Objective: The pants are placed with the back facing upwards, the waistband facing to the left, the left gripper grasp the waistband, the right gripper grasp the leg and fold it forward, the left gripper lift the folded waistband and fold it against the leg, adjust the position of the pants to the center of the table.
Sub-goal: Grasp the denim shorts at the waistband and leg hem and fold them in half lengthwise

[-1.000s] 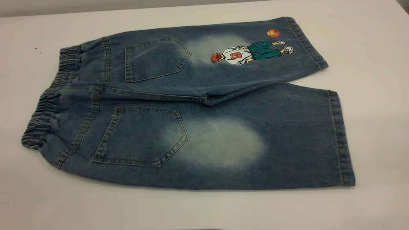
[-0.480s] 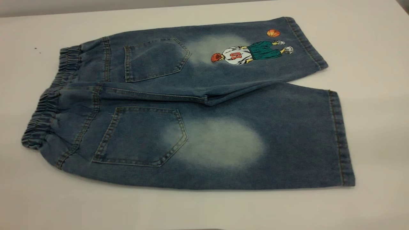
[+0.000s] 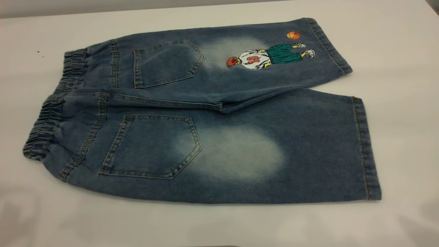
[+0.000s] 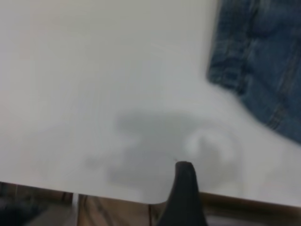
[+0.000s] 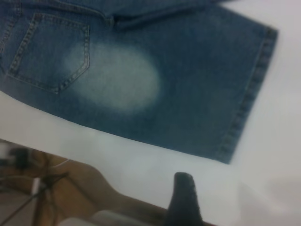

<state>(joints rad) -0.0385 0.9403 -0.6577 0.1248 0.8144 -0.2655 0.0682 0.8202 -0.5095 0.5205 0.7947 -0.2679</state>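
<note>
A grey wall strip [image 3: 103, 6] runs along the far side of the scene, widest at the far left and narrowing to the right. Two small dark specks [image 3: 38, 52] lie at the far left.

On the near left, the left wrist view shows a brown wood-grain floor [image 4: 117, 209] and a dark blurred object [image 4: 14, 212] that cannot be identified.

On the near side, the right wrist view shows brown flooring [image 5: 94, 183], thin dark rods or cables [image 5: 47, 181] crossing it, a white cable [image 5: 59, 164] and a pale rounded object [image 5: 108, 217].
</note>
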